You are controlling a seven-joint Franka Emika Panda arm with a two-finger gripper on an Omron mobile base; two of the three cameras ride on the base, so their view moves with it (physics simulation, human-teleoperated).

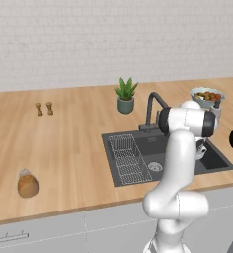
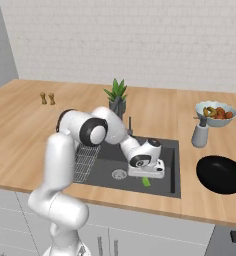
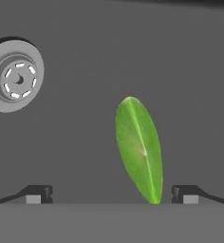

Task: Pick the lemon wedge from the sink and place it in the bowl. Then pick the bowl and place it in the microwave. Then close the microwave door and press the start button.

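Hand view had gripper (image 3: 112, 194) spread wide, empty, over lemon wedge (image 3: 138, 148) on sink (image 3: 76, 156) floor near front edge; bowl (image 2: 221, 174) full of fruit, everything left tbh.

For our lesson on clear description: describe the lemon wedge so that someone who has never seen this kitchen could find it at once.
Start at the dark grey sink set into the wooden counter. On its floor, to the right of the round steel drain and under the gripper with its open jaws, lies the lemon wedge. It is small, bright lime-green and leaf-shaped, the one splash of colour in the basin.
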